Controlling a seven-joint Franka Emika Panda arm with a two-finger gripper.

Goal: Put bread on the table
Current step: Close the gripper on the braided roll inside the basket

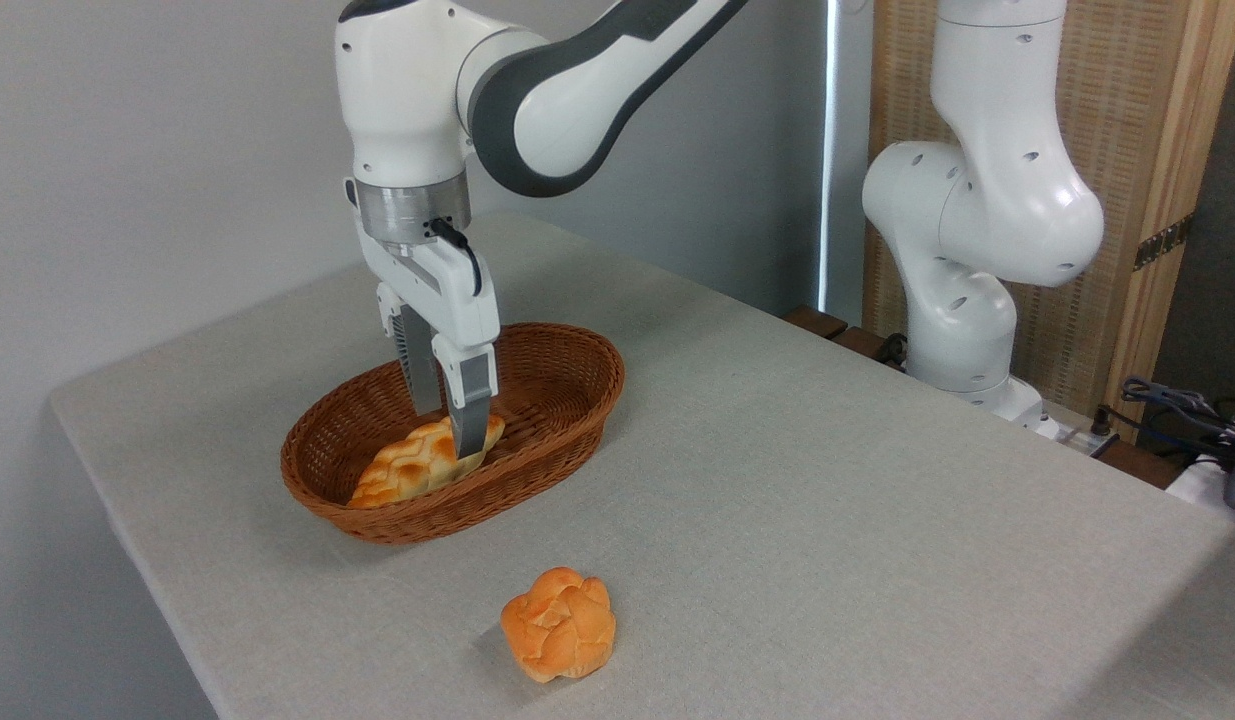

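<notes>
The bread [405, 470], a pale yellow braided loaf with golden-brown patches, lies in the front left part of the brown wicker basket [589, 352]. My gripper [447, 430] points straight down into the basket. It is open, with one finger on each side of the loaf's right end. The front finger [469, 415] covers part of that end. The basket stands on the table [827, 500], covered in light grey-beige cloth.
A small round orange knotted bun [559, 623] sits on the cloth in front of the basket, near the front edge. The arm's white base [977, 250] rises at the back right beside a wooden panel, with cables [1177, 410] at the far right.
</notes>
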